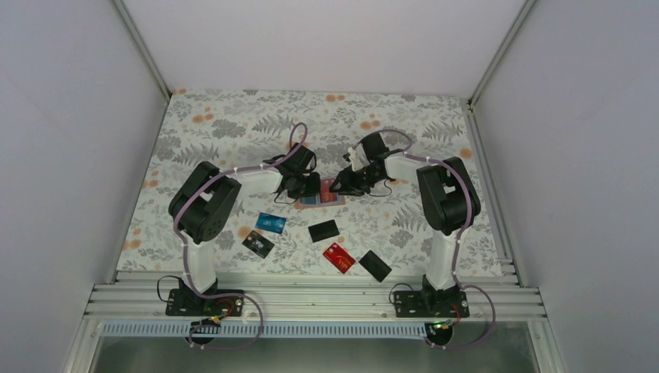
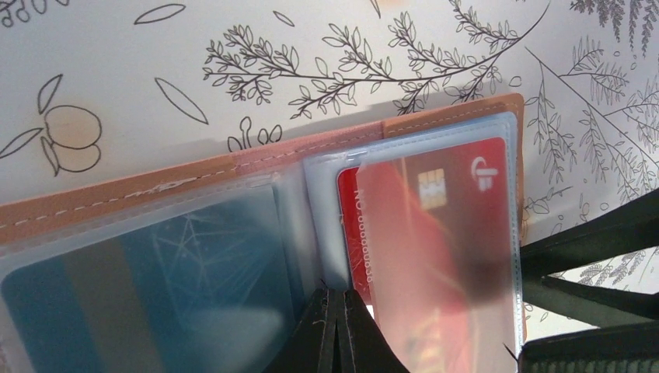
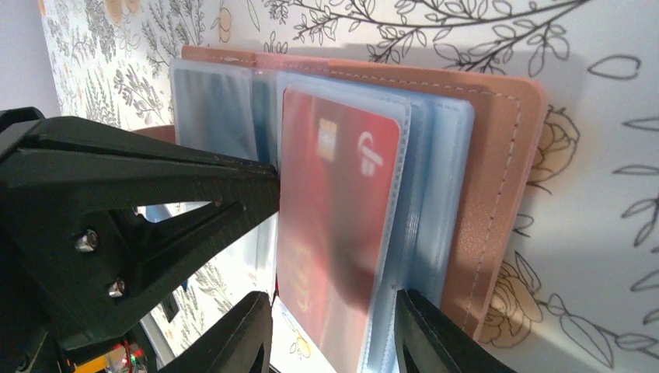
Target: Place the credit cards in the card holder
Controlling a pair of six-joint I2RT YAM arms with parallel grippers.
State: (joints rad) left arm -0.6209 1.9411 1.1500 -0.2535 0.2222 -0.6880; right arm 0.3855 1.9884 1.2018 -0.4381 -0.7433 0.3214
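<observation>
The card holder [image 1: 320, 198] lies open and flat on the table [image 1: 233, 124], near its middle, between the two grippers; its long axis is seen to run left to right across the top view, with the fold crossing it. A red card [image 3: 334, 217] is lodged partway in a clear sleeve of one page, its long axis parallel with the fold and a long edge leading, pointed away from the fold; a blue card [image 2: 155, 295] is already seated in the other page. The red card is not yet pinched by the right gripper's jaws, which are part open. The left gripper [image 2: 336, 311] is pressed together and set by the fold. The step is judged best done by the card being driven straight across its width, away from the fold, while the holder is pinned; any skew is likely to jam a corner in the sleeve mouth.
</observation>
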